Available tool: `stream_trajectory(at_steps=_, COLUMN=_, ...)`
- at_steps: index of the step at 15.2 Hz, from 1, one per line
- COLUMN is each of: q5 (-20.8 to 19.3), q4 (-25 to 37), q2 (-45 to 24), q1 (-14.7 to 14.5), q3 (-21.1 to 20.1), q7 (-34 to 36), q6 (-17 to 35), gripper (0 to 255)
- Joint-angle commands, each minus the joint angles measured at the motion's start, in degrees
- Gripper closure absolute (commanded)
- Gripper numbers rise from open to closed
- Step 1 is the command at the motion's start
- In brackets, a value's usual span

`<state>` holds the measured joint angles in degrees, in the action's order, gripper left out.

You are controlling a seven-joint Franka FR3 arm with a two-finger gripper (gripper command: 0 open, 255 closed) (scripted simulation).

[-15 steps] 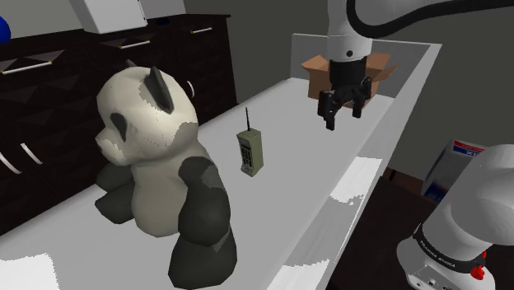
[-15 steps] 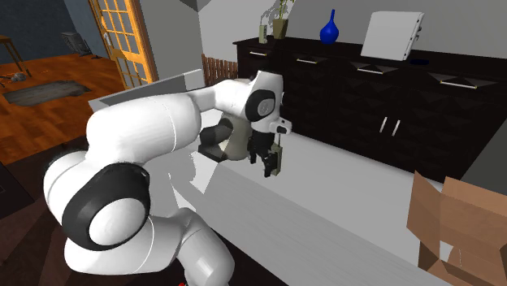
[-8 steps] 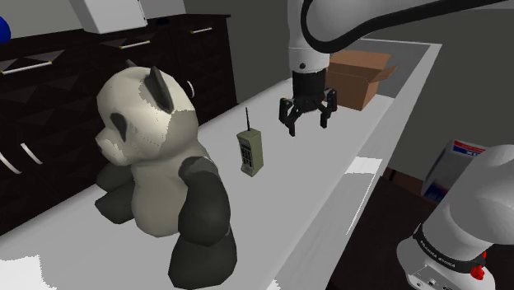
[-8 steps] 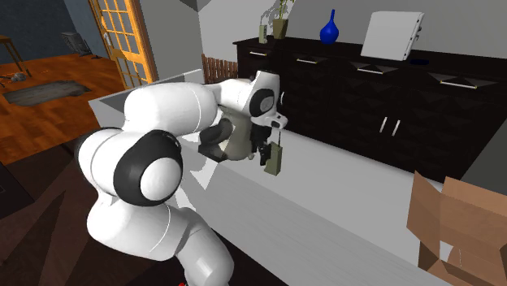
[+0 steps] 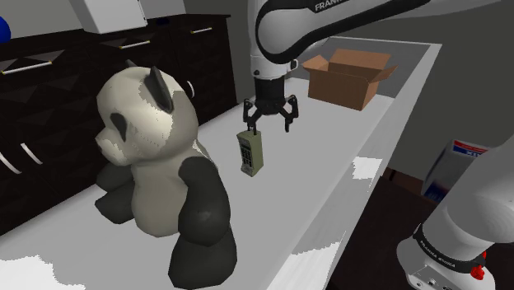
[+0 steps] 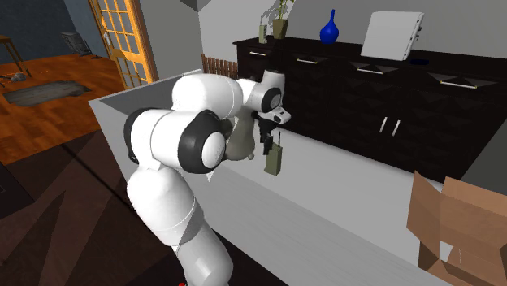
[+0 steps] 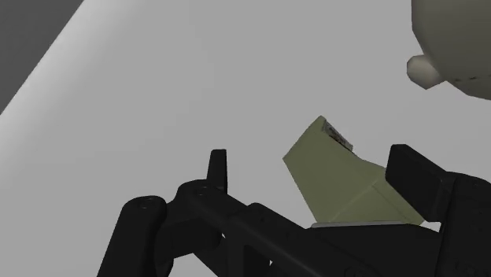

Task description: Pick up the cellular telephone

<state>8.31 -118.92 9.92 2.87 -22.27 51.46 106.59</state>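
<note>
Shoulder view is giving me the gripper (image 5: 268,123) hanging just above the phone (image 5: 251,153) and pointing down at it. The phone is standing upright on the white counter (image 5: 329,173). It is olive-green, with its keypad facing this camera and its thin antenna pointing up toward the gripper. A big panda (image 5: 152,156) is sitting on the counter at that view's left, near the phone but apart from it. An open box (image 5: 346,76) is sitting farther along the counter, well apart from both.

Through the wrist view I am looking down on the phone's top end. The two fingers (image 7: 218,167) are standing wide apart and are gripping nothing. The phone is lying between them, much closer to one than to the other, and I cannot tell whether it is touching that nearer finger. Part of the panda is showing beyond the phone.

From the second exterior view the arm is covering only part of the gripper. The phone is standing just below it, with a dark dresser (image 6: 366,97) running behind the counter.
</note>
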Motion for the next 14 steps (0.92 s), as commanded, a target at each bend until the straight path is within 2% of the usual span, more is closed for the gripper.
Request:
stream_trajectory(at_steps=1, q5=-0.95, q4=3.30, q2=-3.90, q1=0.15, q3=-1.04, q7=4.78, q6=1.30, gripper=0)
stream_trajectory(at_steps=6, q5=-5.06, q4=13.47, q2=-14.96, q1=-0.39, q3=-2.16, q7=15.78, q6=3.51, gripper=0)
stream_trajectory(at_steps=14, q5=-5.68, q4=9.54, q2=-16.69, q1=-0.71, q3=-2.00, q7=16.07, q6=9.10, gripper=0)
